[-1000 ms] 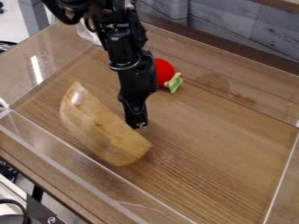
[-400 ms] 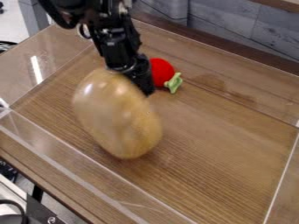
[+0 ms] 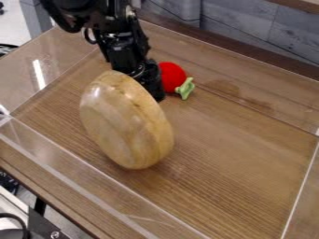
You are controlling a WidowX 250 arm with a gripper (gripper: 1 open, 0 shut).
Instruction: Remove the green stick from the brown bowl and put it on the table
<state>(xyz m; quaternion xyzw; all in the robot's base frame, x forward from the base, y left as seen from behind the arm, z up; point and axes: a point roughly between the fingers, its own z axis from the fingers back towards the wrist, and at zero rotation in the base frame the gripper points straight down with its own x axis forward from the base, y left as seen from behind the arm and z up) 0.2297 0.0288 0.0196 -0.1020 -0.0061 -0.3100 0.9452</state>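
Observation:
The brown bowl (image 3: 126, 121) is held tipped up in my gripper at the left middle of the table (image 3: 237, 149), its rounded underside facing the camera. My gripper (image 3: 149, 89) reaches down behind the bowl's upper right rim and is shut on it; the fingertips are hidden by the bowl. The green stick is hidden from view, and the inside of the bowl cannot be seen.
A red round toy (image 3: 174, 75) with a small green leaf piece (image 3: 186, 90) lies just right of the gripper. Low clear acrylic walls (image 3: 162, 207) border the table on all sides.
The bowl has been turned further from an already steep tilt, so its underside now faces the camera. The gripper rose and moved back with the rim.

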